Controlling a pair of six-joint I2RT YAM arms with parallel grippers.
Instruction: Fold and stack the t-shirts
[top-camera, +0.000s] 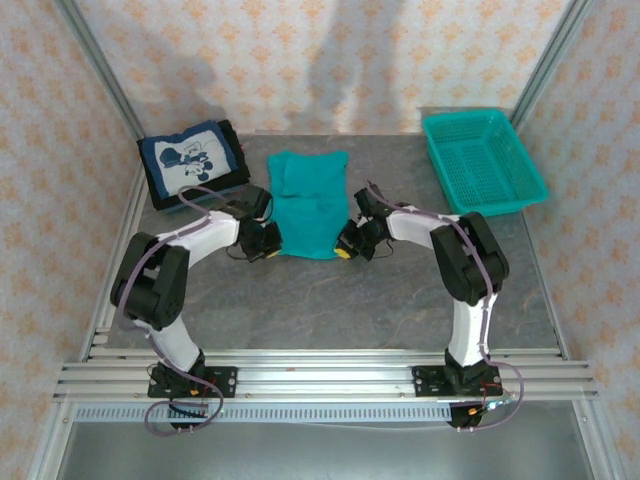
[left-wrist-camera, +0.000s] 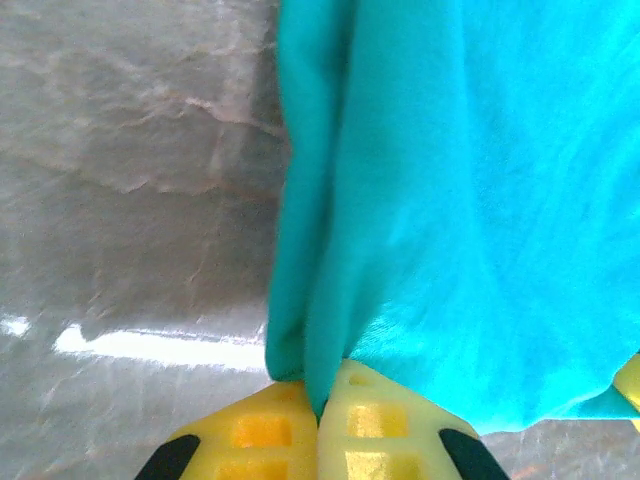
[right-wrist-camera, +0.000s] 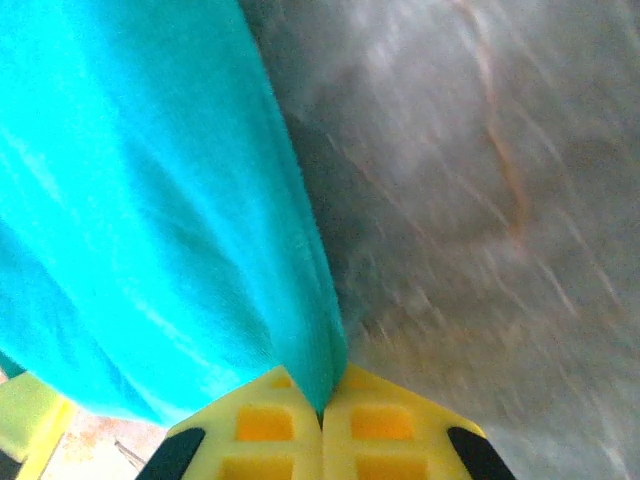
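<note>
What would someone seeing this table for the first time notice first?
The teal t-shirt lies mid-table, its near corners pinched by the left gripper and the right gripper, both shut on the cloth. A folded navy t-shirt with a white cartoon print sits at the far left, and a teal mesh basket at the far right.
</note>
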